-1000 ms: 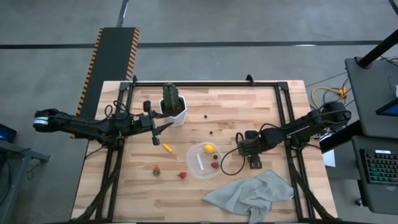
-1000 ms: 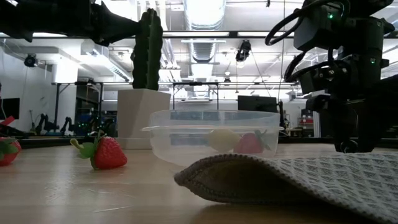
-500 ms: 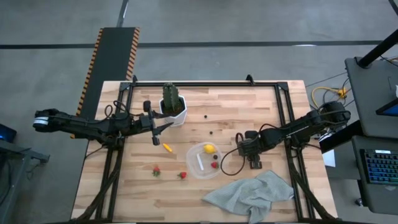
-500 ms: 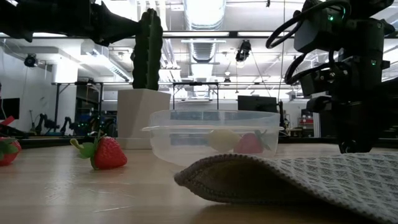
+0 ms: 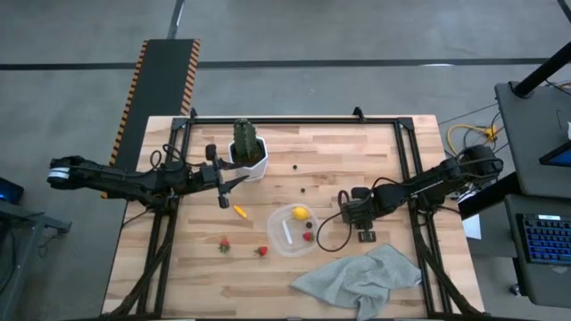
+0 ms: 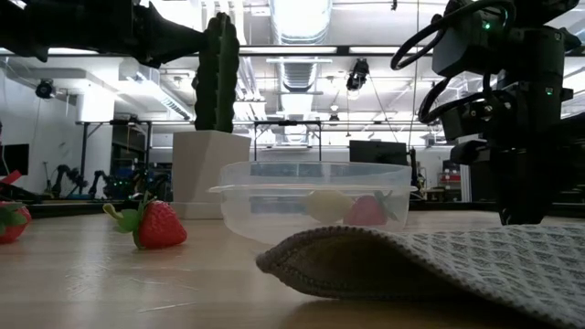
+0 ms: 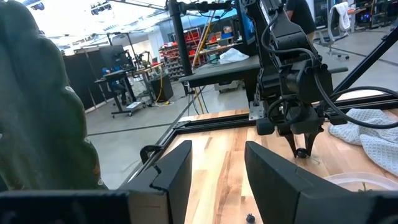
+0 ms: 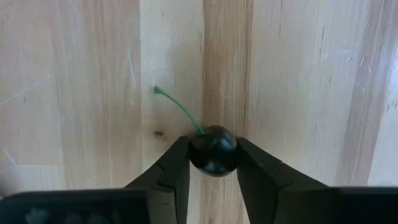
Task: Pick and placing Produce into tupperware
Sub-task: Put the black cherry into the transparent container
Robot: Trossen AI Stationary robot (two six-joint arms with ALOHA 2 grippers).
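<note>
A dark round berry (image 8: 213, 149) with a green stem (image 8: 177, 109) lies on the wooden table (image 5: 357, 152), right of the tupperware (image 5: 278, 234). My right gripper (image 8: 213, 163) points down over it and is shut on it. The clear tupperware holds a yellow lemon (image 5: 301, 213) and a strawberry (image 5: 308, 236). Two strawberries (image 5: 224, 243) (image 5: 261, 251) and an orange carrot piece (image 5: 239, 211) lie left of the tupperware. Two more dark berries (image 5: 294, 166) (image 5: 303, 188) lie beyond it. My left gripper (image 7: 217, 180) waits open and level beside the cactus pot (image 5: 252, 163). My right gripper pinches the dark berry's two opposite sides (image 8: 194, 152) between its two fingertips (image 8: 174, 165). The fingers come from above and point down. The berry rests on the table, with its green stem lying flat on the wood away from the fingers.
A grey-green cloth (image 5: 361, 276) lies crumpled at the near right, just in front of my right gripper. The green cactus (image 5: 245, 138) in its white pot stands at the far left. Black frame rails (image 5: 406, 160) run along the table's sides.
In the low view my right gripper's fingers have drawn together. The hand itself stays in place, pointing down over the table.
</note>
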